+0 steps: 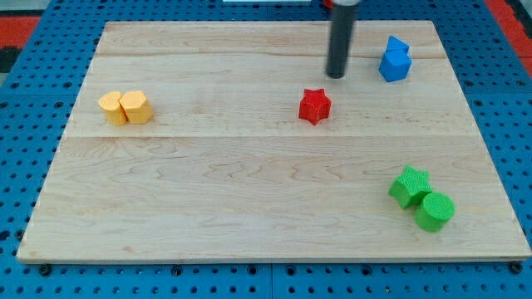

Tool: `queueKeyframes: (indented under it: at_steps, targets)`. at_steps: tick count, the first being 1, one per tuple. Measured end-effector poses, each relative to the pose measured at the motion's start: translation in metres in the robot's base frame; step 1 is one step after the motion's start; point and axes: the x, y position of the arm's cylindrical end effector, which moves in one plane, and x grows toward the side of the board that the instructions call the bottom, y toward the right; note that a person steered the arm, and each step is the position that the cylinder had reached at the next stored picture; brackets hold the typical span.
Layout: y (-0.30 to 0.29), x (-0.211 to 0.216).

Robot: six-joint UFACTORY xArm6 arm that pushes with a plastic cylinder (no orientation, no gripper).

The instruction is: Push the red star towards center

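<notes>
My tip [336, 75] stands just above-right of red star [314, 106], apart, likely placed to shove it down toward board centre; bare rod, nothing gripped. Star sits upper-middle. Count: one red, two yellow blocks [125, 108] touching, two blue [395, 60], one just behind the other, green star [410, 185] against green cylinder [435, 211].

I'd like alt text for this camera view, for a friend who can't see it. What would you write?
A dark rod's tip rests on a wooden board, just above and to the right of a red star near the middle. Two yellow blocks sit touching at the left, blue blocks at the upper right, and a green star against a green cylinder at the lower right.
</notes>
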Motion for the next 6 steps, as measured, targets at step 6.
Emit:
queueKeyframes:
  at_steps: [6]
  targets:
    - [-0.026,0.084]
